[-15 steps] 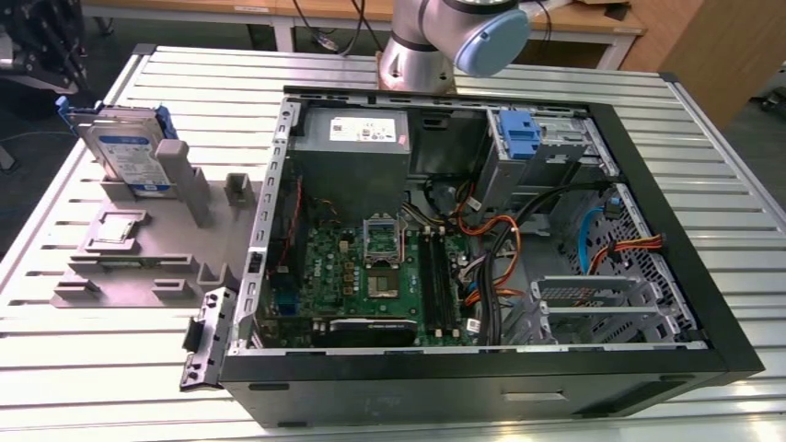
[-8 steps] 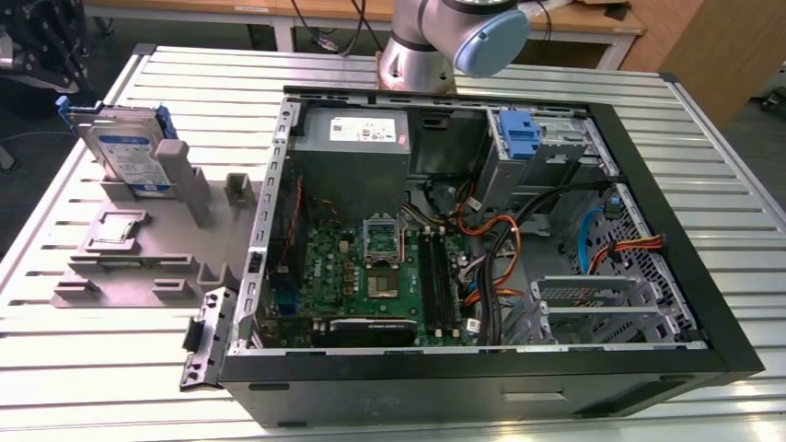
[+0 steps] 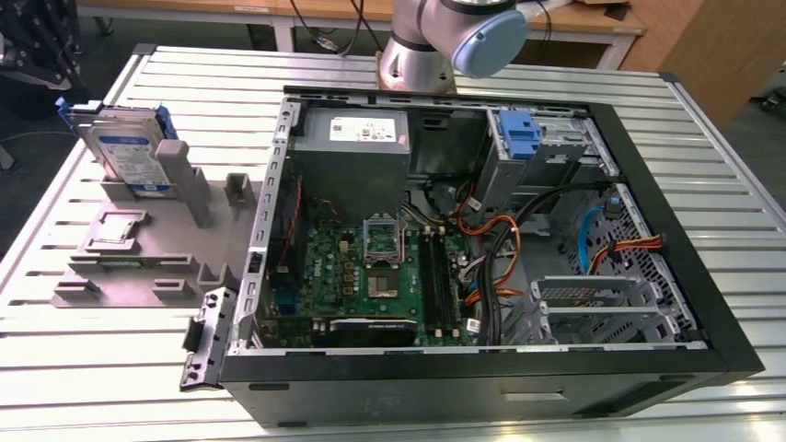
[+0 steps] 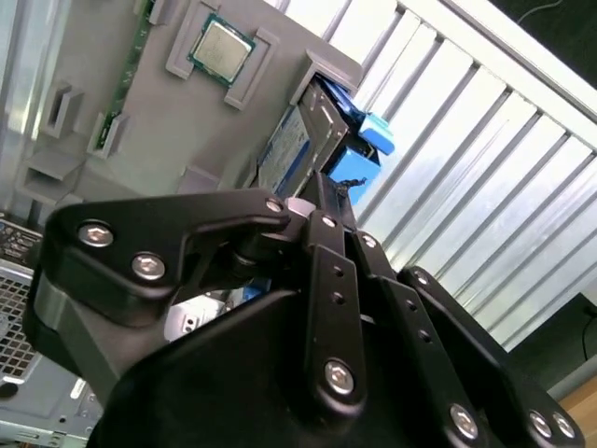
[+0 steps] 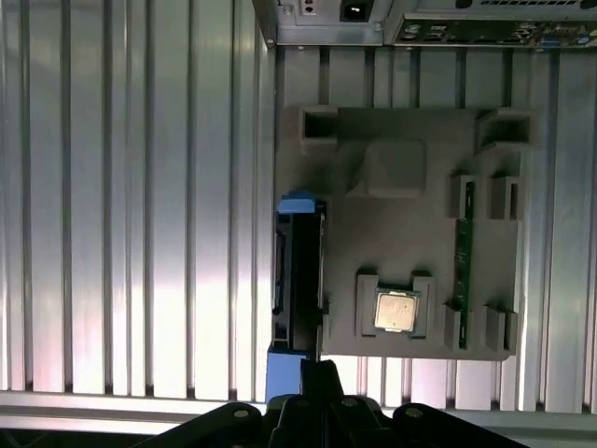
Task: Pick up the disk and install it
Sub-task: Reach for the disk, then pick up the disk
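Observation:
The disk [image 3: 123,152] stands on edge in a slot at the back of a grey fixture [image 3: 147,267], on the exterior view's left. It is silver-grey with a white-and-blue label and a blue bracket. In the first wrist view the disk [image 5: 297,280] appears edge-on, with blue tabs at both ends. My gripper [image 5: 322,371] hangs above it, close to one blue end and clear of it. The fingers look shut, with nothing between them. The second wrist view has the gripper [image 4: 322,191] pointing at the disk [image 4: 308,140].
The open computer case [image 3: 687,212] lies on the slatted metal table [image 3: 86,368], beside the fixture. Inside are a motherboard [image 3: 368,276], a grey power supply [image 3: 353,129], cables and a blue caddy [image 3: 522,138] in the drive bay. The fixture also holds a processor chip [image 5: 396,311] and a memory stick [image 5: 464,252].

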Controlling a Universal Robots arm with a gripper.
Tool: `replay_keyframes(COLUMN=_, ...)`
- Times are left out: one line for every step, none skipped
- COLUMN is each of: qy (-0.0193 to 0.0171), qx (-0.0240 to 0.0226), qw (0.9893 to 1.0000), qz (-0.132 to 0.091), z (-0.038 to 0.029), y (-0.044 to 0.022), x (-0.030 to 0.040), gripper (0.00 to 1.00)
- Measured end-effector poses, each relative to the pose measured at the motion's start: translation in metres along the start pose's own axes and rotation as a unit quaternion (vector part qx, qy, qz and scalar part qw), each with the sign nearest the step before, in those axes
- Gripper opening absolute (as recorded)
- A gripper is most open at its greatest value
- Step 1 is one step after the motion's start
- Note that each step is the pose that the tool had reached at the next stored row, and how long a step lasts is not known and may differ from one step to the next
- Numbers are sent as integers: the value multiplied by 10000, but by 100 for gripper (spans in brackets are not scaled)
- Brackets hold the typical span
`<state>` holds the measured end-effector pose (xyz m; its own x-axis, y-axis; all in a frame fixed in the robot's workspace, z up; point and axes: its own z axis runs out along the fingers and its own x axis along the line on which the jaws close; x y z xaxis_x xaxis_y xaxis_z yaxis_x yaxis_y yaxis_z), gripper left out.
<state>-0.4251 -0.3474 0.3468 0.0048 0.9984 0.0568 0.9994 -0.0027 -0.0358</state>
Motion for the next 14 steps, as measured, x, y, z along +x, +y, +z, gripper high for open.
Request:
replay_keyframes(qy=-3, qx=0, qw=10000, qz=-1, z=0, y=0, x=11, gripper=10)
replay_keyframes(qy=-6, qx=0, qw=10000, qz=0, z=1, y=0, x=22, gripper=10)
replay_keyframes(qy=-7, qx=0, qw=10000, qz=-1, z=1, y=0, x=26, gripper=10)
replay_keyframes(qy=-8, qx=0, qw=10000, qz=-1, z=2, y=0, x=27, gripper=10)
replay_keyframes(qy=-8, qx=0, qw=10000, qz=-1, z=1, y=0, x=27, gripper=10)
replay_keyframes(qy=-8, qx=0, qw=10000, qz=-1, z=2, y=0, x=34, gripper=10)
replay_keyframes(qy=-8, qx=0, qw=10000, qz=-1, z=2, y=0, x=40, gripper=10)
replay_keyframes(qy=-8, qx=0, qw=10000, qz=-1, z=2, y=0, x=40, gripper=10)
replay_keyframes(qy=-8, qx=0, qw=10000, qz=-1, z=2, y=0, x=40, gripper=10)
replay_keyframes(qy=-8, qx=0, qw=10000, qz=-1, z=2, y=0, x=40, gripper=10)
replay_keyframes(qy=-8, qx=0, qw=10000, qz=-1, z=2, y=0, x=40, gripper=10)
replay_keyframes(qy=-8, qx=0, qw=10000, qz=-1, z=2, y=0, x=40, gripper=10)
replay_keyframes(qy=-8, qx=0, qw=10000, qz=-1, z=2, y=0, x=41, gripper=10)
replay_keyframes(qy=-8, qx=0, qw=10000, qz=-1, z=2, y=0, x=41, gripper=10)
